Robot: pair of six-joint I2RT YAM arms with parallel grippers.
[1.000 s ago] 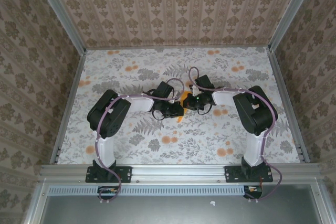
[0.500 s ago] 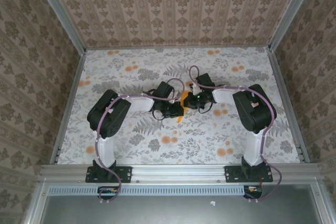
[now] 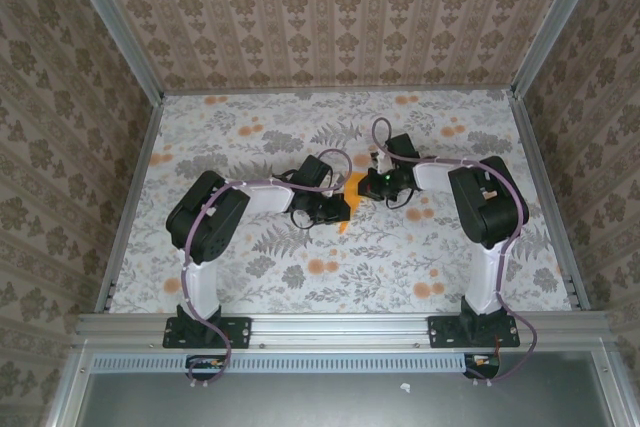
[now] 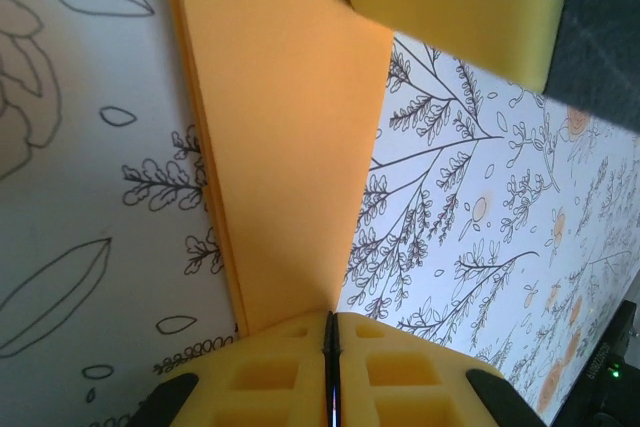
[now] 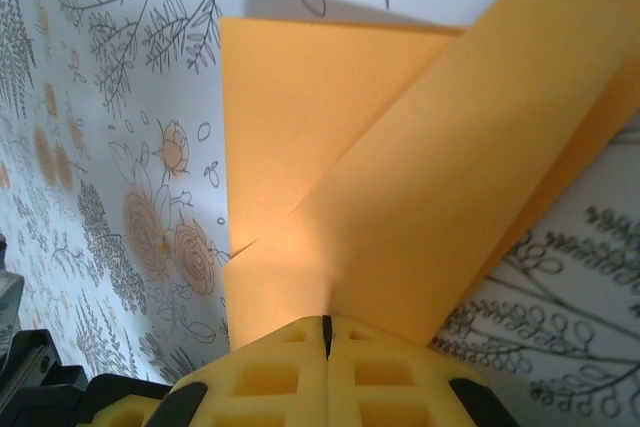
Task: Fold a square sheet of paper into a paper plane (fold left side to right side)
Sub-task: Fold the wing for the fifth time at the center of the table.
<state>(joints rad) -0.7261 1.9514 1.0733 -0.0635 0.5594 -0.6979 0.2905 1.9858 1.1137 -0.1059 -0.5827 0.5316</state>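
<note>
Left hand (image 4: 330,335) pinches the orange paper and right hand (image 5: 325,335) presses on it.

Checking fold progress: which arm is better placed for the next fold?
Right, probably: the right jaws press, shut and empty, on a folded flap of the orange paper; the left jaws pinch its narrow end.

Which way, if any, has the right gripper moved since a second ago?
Yes. The right gripper has shifted slightly rightward and farther back, toward the far orange flower prints.
</note>
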